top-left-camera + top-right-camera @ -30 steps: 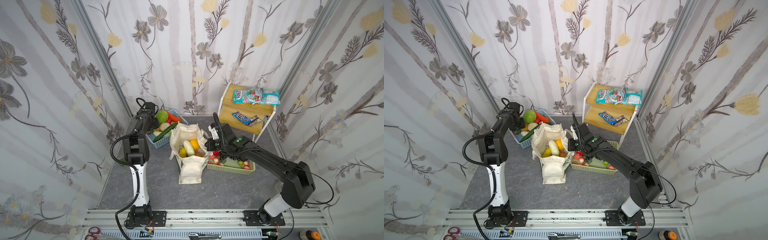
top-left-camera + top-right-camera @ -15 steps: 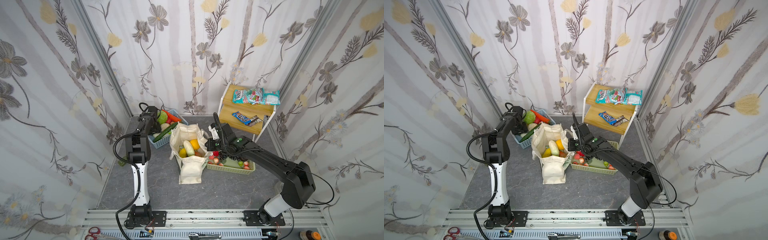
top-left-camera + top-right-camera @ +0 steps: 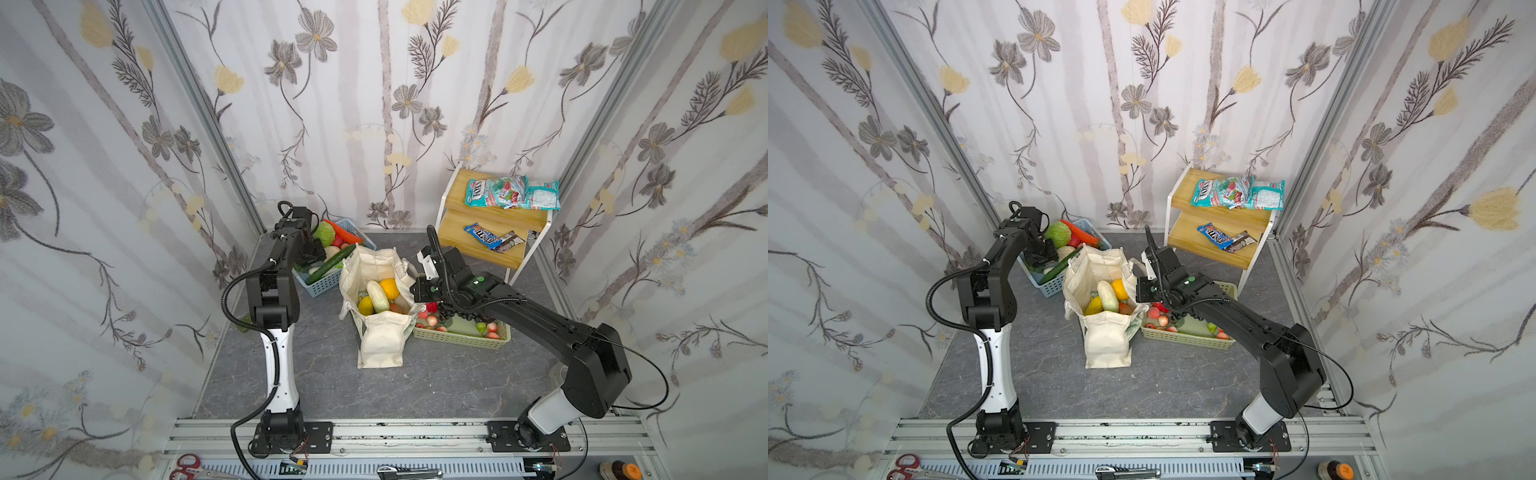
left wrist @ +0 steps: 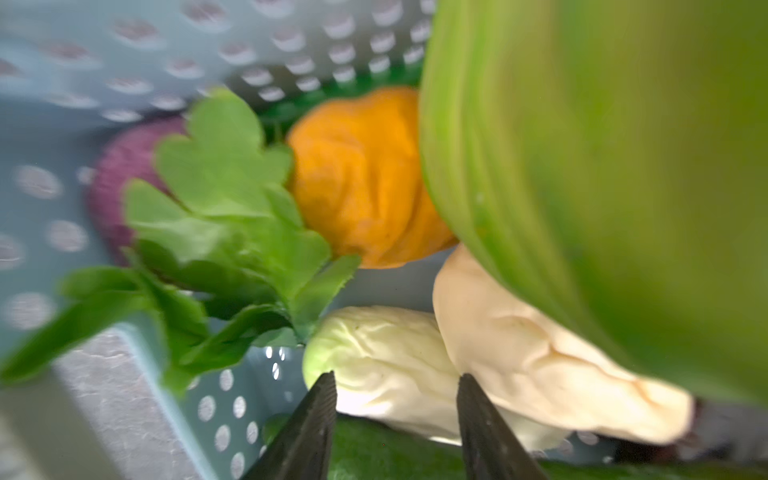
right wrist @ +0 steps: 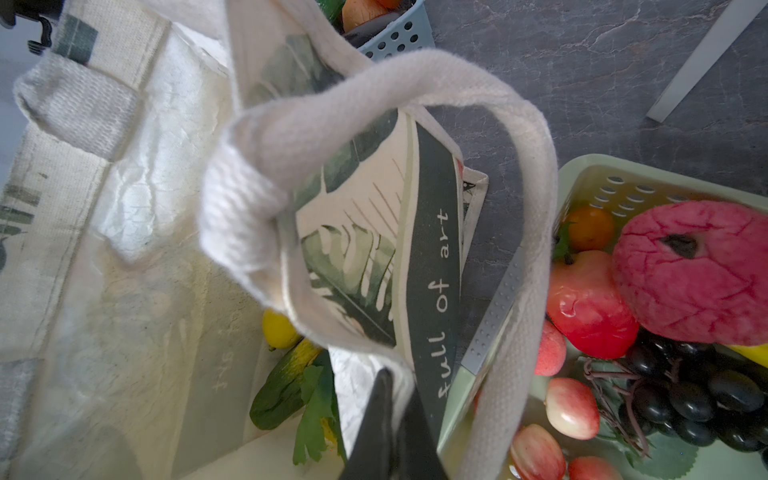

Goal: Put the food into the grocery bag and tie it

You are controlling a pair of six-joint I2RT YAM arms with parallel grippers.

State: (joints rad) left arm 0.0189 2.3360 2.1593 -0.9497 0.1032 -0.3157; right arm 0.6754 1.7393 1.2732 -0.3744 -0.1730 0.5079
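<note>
My right claw [image 5: 398, 395] clenches the grocery bag [image 3: 380, 345] by its rim, with orange [image 3: 389, 287], yellow fruit [image 3: 365, 305] and pale vegetable [image 3: 377, 296] already inside, while my left claw [image 4: 395, 386] hangs parted in the blue basket [image 3: 328, 282], and tying remains.

In the right wrist view, the bag [image 5: 166, 208] carries a dark green band [image 5: 432, 266] with the pale handwritten words "full of art". On the inner cloth of the same bag some faint letters show through, but they are too weak to read. In both top views a teal packet [image 3: 478, 192] [image 3: 1204, 193] on the upper board of the shelf [image 3: 490, 218] bears the brand "FOX'S" in white. The blue packet [image 3: 482, 236] on the lower board has white letters that are too small to read surely.
</note>
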